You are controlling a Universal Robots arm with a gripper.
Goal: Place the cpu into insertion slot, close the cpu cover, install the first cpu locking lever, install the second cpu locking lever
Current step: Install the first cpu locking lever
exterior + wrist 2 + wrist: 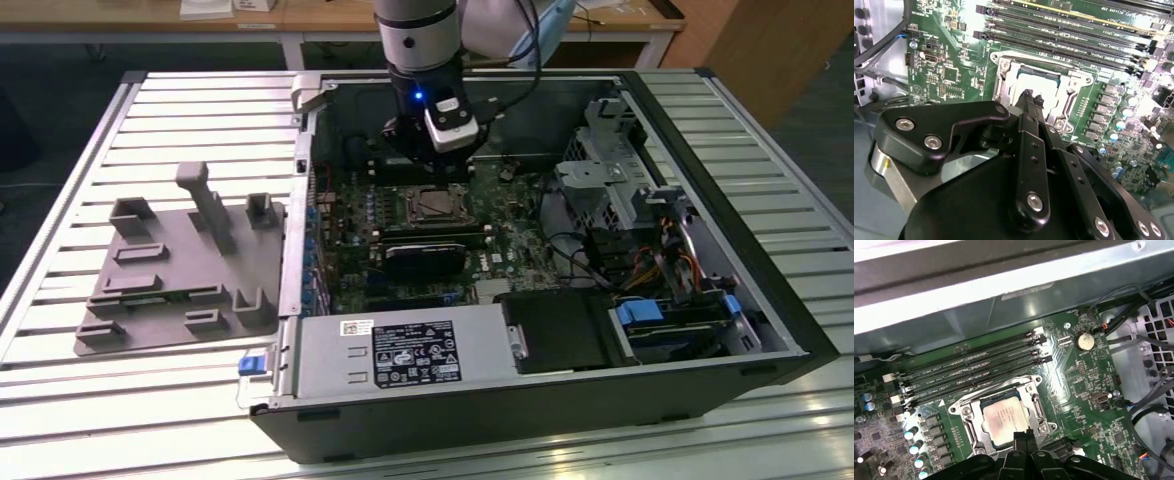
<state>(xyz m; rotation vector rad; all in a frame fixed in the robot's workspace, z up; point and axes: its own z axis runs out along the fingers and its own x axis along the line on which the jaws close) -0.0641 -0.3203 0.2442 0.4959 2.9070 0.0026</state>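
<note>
cpu (1004, 419) seated in insertion slot (971, 432); hand (1024, 439) fingers together, empty, at its edge; chip light, rigid, fragile: grip by edges.

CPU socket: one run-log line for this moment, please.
cpu seated in insertion slot | cpu cover down around it | gripper shut, tips at cpu edge

The cpu (1002, 419) lies in the insertion slot (970, 417), with the hand (1024, 438) at the slot's edge.

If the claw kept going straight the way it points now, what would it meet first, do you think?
Most likely the cpu, seated in the insertion slot; the claw points at its near edge, though the remaining gap is hard to judge.
</note>
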